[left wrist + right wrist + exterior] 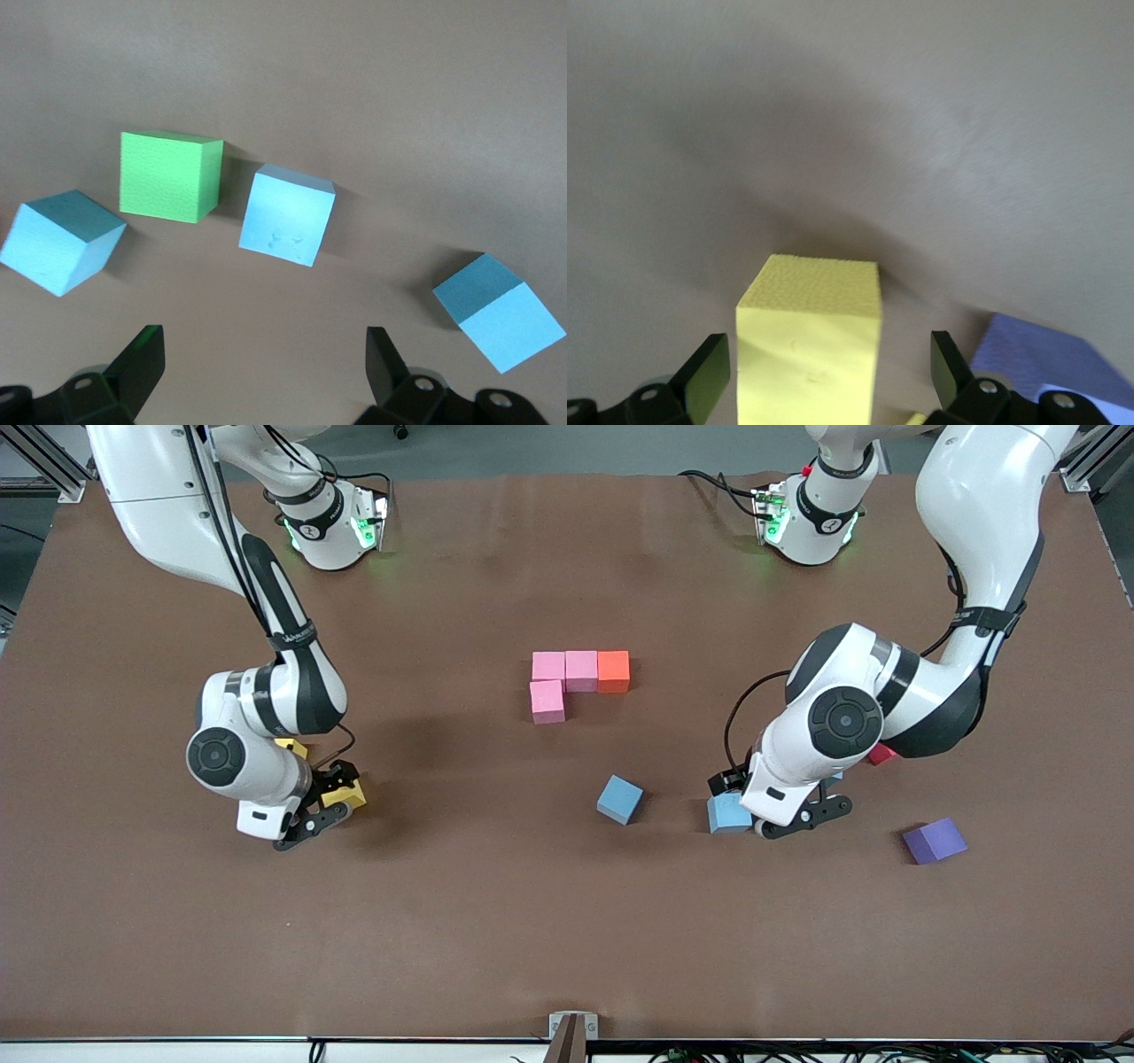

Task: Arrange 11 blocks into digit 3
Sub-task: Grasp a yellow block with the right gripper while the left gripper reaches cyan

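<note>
Right tool [323, 810], fingers spread, sits low over a yellow foam cube [347, 794] that lies between them unpinched, toward the right arm's end of the brown surface [496, 921]. Mid-surface, three pink foam cubes [564, 681] and an orange foam cube [613, 671] touch in an L; a light blue foam cube [620, 799] lies nearer the camera. Left tool [802, 819], fingers spread, grips nothing, well above another light blue cube [728, 813]; a purple foam cube [935, 841] lies toward the left arm's end.

Yellow foam cube [811, 341] between the right claw's fingers: matt, finely pitted.
Green foam cube [168, 174]: matt, grained.
Light blue foam cube [287, 214]: matt, dented.
Brown table [461, 903]: matt, smooth.
White robot arm shells [974, 505]: glossy plastic.
</note>
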`<state>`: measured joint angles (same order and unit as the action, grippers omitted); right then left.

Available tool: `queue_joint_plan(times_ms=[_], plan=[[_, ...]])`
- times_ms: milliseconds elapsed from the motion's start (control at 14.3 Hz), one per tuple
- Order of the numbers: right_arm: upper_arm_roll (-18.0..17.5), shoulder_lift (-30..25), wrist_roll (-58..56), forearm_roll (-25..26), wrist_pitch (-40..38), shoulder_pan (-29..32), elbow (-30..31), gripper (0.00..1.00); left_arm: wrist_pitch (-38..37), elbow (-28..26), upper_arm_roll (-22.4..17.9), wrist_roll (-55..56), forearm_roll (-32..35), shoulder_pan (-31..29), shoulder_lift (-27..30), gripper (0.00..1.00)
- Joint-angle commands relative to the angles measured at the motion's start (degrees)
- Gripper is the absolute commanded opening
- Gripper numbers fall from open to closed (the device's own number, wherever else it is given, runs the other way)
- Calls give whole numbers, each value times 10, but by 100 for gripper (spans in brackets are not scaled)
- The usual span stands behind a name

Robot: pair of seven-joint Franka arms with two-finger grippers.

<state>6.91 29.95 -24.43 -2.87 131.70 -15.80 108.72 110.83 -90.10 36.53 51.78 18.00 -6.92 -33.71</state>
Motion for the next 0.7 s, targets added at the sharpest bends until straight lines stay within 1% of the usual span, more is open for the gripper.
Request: queue_joint_plan(times_ms=[0,279,489,559,628], plan=[[-8,-32,-3,0,7,2,37,100,16,-15,2,16,20,0,-5,100],[-8,-30,-3,-3,14,-1,40,100,18,-16,3,-5,30,4,-12,99],[-8,-28,-3,-3,43,0,49,100,20,-15,3,-26,38,3,-15,99],[-8,-27,-3,-3,50,0,52,97,21,-15,3,-30,48,3,-17,99],[-8,-26,-3,-3,52,0,54,88,21,-12,3,-30,53,4,-22,99]])
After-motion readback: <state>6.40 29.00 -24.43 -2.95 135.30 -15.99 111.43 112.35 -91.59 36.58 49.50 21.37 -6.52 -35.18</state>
